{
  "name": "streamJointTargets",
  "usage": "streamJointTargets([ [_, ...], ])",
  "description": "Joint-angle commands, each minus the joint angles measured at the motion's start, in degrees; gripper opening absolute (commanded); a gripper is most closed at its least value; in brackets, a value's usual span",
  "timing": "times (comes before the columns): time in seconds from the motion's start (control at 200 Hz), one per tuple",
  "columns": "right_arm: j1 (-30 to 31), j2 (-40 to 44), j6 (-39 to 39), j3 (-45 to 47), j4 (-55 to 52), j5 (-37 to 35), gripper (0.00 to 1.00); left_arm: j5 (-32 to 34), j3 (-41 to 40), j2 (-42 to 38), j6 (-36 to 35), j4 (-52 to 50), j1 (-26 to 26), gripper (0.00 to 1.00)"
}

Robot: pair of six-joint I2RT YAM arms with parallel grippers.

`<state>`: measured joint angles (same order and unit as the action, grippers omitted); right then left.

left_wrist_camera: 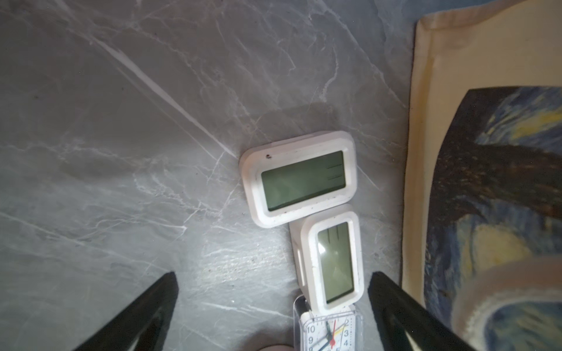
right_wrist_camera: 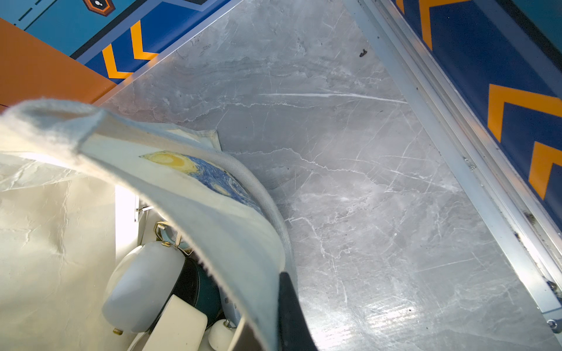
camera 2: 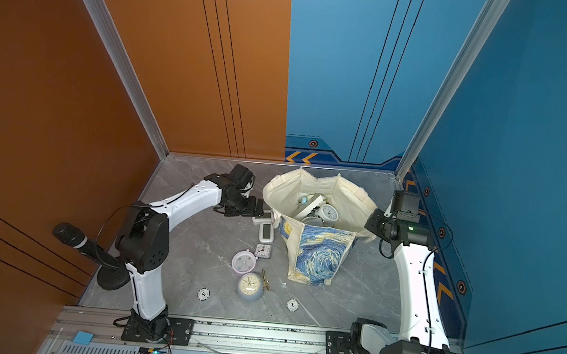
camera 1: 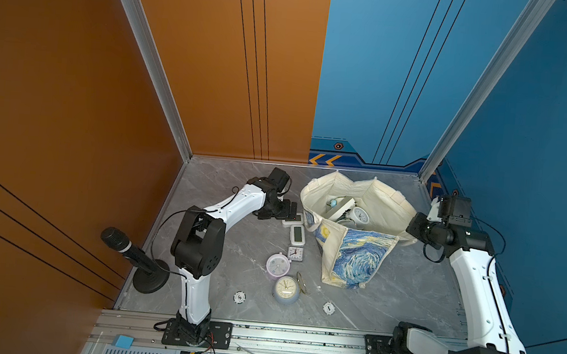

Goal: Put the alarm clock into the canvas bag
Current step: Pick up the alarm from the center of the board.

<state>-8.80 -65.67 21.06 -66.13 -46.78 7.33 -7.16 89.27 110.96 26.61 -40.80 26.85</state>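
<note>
canvas bag (camera 1: 355, 257) mouth open; clock row (camera 1: 294, 252) crowds table (camera 1: 234, 243) alongside.

Canvas bag (camera 1: 351, 261) upright, open, clocks (camera 1: 360, 215) inside; white digital alarm clock (camera 1: 295, 234) flat beside it.

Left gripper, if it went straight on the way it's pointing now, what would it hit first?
Probably the wider white digital clock lying on the table: the left gripper points down at it with open jaws. Depth is unclear, so the narrower digital clock beside it might touch first.
</note>
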Motion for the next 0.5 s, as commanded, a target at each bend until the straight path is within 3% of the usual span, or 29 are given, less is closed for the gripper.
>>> streamJointTargets([
  [0.0,0.1,0.5,-0.4,-0.1,0.7,-0.6,0.09,2.4,3.7,2.6,2.7,0.3,1.4,0.98],
  [0.496,0.1,0.5,-0.7,0.2,0.8,-0.7,0.09,10.6,11.0,11.2,8.2,0.2,5.6,0.98],
])
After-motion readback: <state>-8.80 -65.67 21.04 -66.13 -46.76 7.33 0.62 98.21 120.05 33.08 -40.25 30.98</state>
